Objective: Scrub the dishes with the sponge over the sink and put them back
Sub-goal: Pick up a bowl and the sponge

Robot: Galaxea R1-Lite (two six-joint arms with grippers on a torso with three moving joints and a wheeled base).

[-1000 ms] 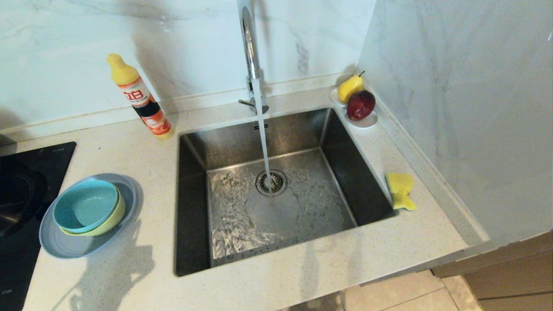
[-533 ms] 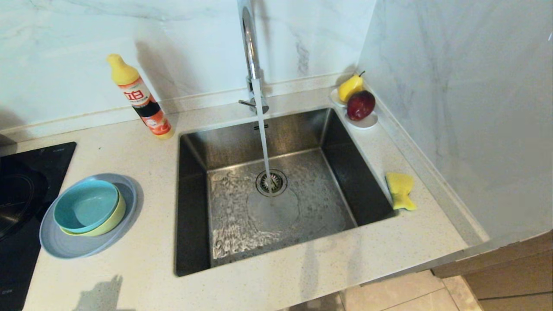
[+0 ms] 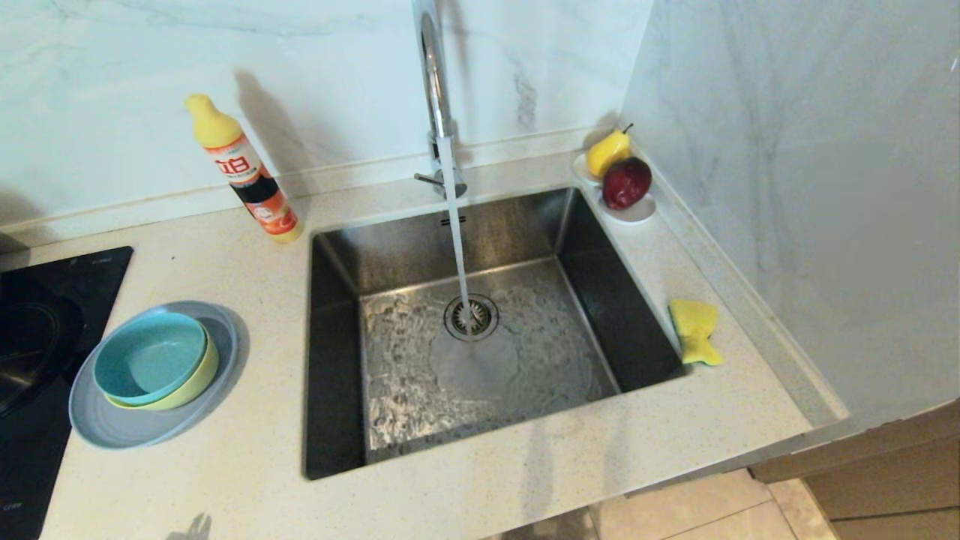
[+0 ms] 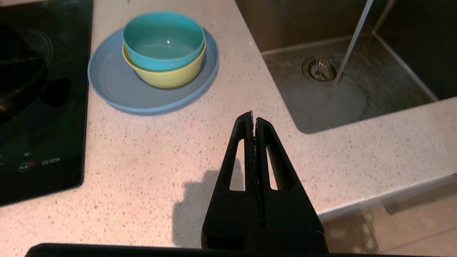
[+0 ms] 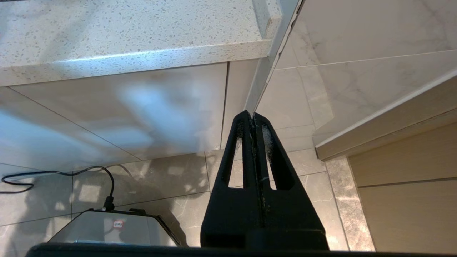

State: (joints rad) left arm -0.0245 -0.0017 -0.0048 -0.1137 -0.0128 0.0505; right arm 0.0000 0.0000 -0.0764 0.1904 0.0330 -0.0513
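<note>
The dishes stand stacked on the counter left of the sink: a teal bowl nested in a yellow-green bowl on a grey-blue plate. The wrist view shows the teal bowl, the yellow-green bowl and the plate too. A yellow sponge lies on the counter right of the sink. Water runs from the faucet onto the drain. My left gripper is shut and empty above the counter's front, short of the plate. My right gripper hangs shut below the counter edge. Neither arm shows in the head view.
A dish-soap bottle stands at the back left. A white fruit dish with a pear and an apple sits at the back right corner. A black cooktop borders the plate. A marble wall closes the right side.
The arm's shadow on the front left counter has shrunk toward the front edge and nearly left the head view. Dishes, sponge and running water stay as they were.
</note>
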